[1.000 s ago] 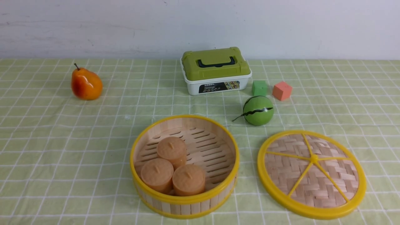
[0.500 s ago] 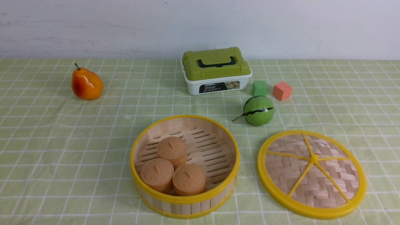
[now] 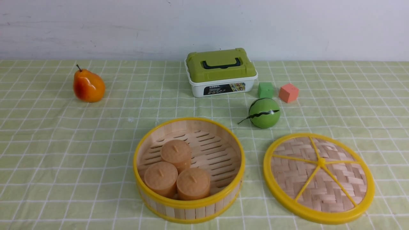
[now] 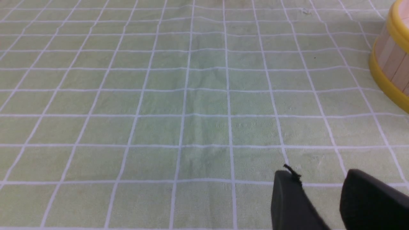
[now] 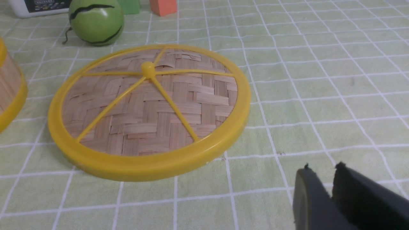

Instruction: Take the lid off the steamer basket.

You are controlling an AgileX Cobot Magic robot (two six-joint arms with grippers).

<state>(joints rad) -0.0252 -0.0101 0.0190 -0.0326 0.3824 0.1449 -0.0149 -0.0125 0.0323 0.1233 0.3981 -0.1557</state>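
Note:
The steamer basket (image 3: pixel 191 211) stands uncovered at the front middle of the table, with three tan buns (image 3: pixel 177 153) inside. The lid (image 3: pixel 319 177) lies flat on the cloth just to its right, apart from it. Neither arm shows in the front view. In the right wrist view, my right gripper (image 5: pixel 323 166) hovers over bare cloth on the near side of the lid (image 5: pixel 150 105), its tips slightly apart and holding nothing. In the left wrist view, my left gripper (image 4: pixel 318 174) stands open over bare cloth, with the basket wall (image 4: pixel 391 60) at the frame's edge.
A green-lidded white box (image 3: pixel 220 72) sits at the back middle. Beside it lie a green cube (image 3: pixel 265 90), an orange cube (image 3: pixel 288 92) and a green melon ball (image 3: pixel 264 112). A pear (image 3: pixel 88 86) stands at the back left.

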